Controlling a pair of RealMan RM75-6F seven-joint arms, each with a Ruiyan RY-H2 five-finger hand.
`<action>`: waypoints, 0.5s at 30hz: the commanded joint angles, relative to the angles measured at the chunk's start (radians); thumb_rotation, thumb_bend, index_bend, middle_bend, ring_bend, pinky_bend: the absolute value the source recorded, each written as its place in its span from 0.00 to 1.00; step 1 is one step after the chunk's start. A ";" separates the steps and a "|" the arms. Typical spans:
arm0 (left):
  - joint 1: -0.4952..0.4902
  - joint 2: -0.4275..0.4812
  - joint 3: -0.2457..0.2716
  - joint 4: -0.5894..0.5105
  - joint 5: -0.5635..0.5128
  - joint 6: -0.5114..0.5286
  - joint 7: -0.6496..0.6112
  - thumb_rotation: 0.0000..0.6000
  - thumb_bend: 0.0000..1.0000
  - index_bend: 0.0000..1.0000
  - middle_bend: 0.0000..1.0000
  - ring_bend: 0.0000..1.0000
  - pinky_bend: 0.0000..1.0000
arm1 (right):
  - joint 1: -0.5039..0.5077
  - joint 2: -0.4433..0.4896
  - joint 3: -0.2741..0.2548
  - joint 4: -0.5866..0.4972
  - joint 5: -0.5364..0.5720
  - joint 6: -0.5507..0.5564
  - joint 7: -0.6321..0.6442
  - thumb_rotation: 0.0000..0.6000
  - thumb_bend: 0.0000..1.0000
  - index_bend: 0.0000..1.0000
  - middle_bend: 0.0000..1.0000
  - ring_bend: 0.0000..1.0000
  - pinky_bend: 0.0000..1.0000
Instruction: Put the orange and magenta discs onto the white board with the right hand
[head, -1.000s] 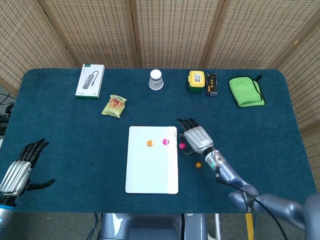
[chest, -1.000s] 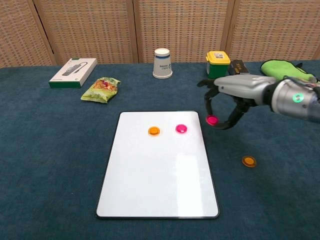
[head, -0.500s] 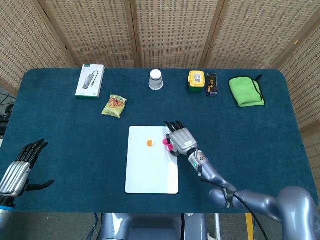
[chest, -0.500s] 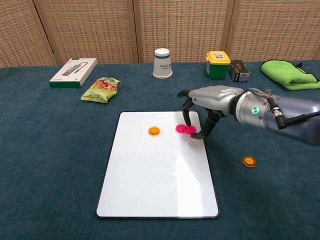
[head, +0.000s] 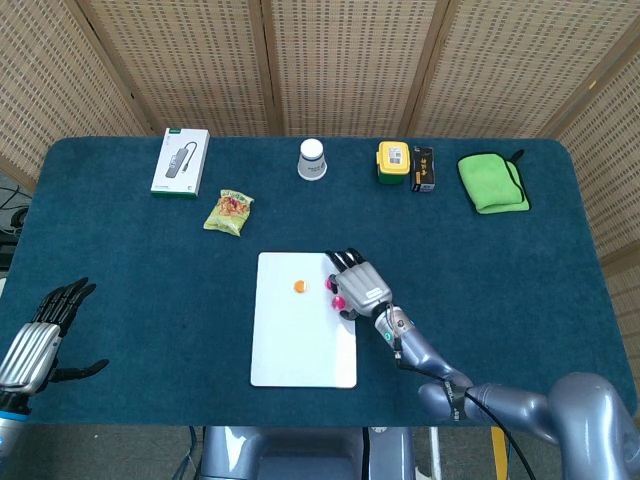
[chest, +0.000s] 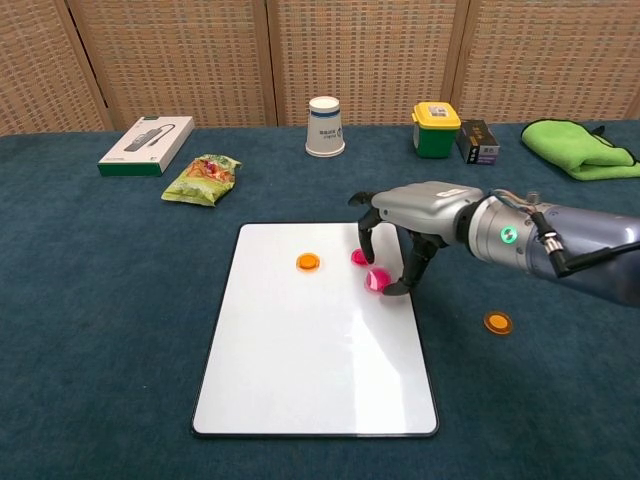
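Observation:
My right hand (chest: 405, 222) hovers over the right part of the white board (chest: 310, 360) and pinches a magenta disc (chest: 377, 281) between thumb and a finger, low over the surface. A second magenta disc (chest: 358, 257) lies on the board just behind it, partly hidden by the fingers. To the left on the board lies an orange disc (chest: 308, 262). Another orange disc (chest: 497, 323) lies on the blue cloth right of the board. In the head view the right hand (head: 358, 284) covers the board's (head: 300, 340) right edge. My left hand (head: 35, 345) rests at the near left, holding nothing.
Along the far side stand a boxed hub (chest: 146, 145), a snack packet (chest: 204, 178), a paper cup (chest: 325, 126), a yellow-lidded green container (chest: 435, 130), a small dark box (chest: 476, 140) and a green cloth (chest: 575, 148).
The right hand carried the magenta disc from the cloth right of the board leftward onto the board, then slightly nearer. The left hand stayed still.

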 joint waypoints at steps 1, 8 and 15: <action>0.000 0.000 0.000 0.000 0.001 0.000 0.000 1.00 0.00 0.00 0.00 0.00 0.00 | -0.001 -0.001 -0.001 -0.003 -0.007 0.005 0.008 1.00 0.18 0.36 0.00 0.00 0.01; 0.000 0.001 0.000 0.000 0.000 0.001 -0.004 1.00 0.00 0.00 0.00 0.00 0.00 | -0.012 0.026 -0.004 -0.046 -0.032 0.034 0.021 1.00 0.21 0.35 0.00 0.00 0.01; -0.002 0.004 0.003 0.000 0.006 -0.001 -0.011 1.00 0.00 0.00 0.00 0.00 0.00 | -0.093 0.175 -0.058 -0.192 -0.084 0.103 0.044 1.00 0.30 0.39 0.00 0.00 0.01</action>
